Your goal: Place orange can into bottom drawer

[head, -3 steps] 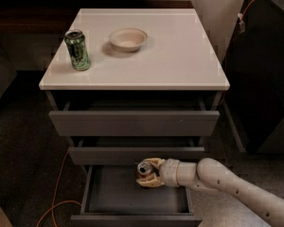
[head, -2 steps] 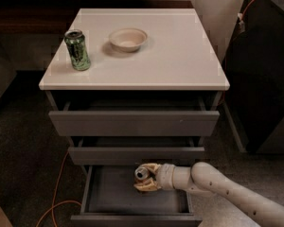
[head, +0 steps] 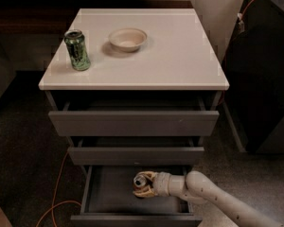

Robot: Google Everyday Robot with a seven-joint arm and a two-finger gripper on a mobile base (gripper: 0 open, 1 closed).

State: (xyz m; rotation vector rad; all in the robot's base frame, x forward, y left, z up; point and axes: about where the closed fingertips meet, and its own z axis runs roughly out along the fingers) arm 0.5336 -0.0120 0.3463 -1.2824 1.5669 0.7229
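Note:
The bottom drawer (head: pixel 109 193) is pulled open, showing its dark grey floor. Over its middle hangs the orange can (head: pixel 141 184), of which I see mainly the silver top and a strip of copper side. My gripper (head: pixel 143 185) reaches in from the lower right on a white arm and is shut on the can, its pale fingers (head: pixel 150 176) wrapped around the body. The can does not yet rest on the drawer floor.
A green can (head: pixel 77 49) and a shallow beige bowl (head: pixel 128 38) stand on the white cabinet top (head: pixel 180 56). The two upper drawers (head: pixel 132 123) jut out slightly above the open one. An orange cable (head: pixel 61 193) trails on the floor at left; a dark cabinet (head: pixel 265 70) stands at right.
The gripper with the can has moved a little to the left and lower into the bottom drawer. Nothing else has moved.

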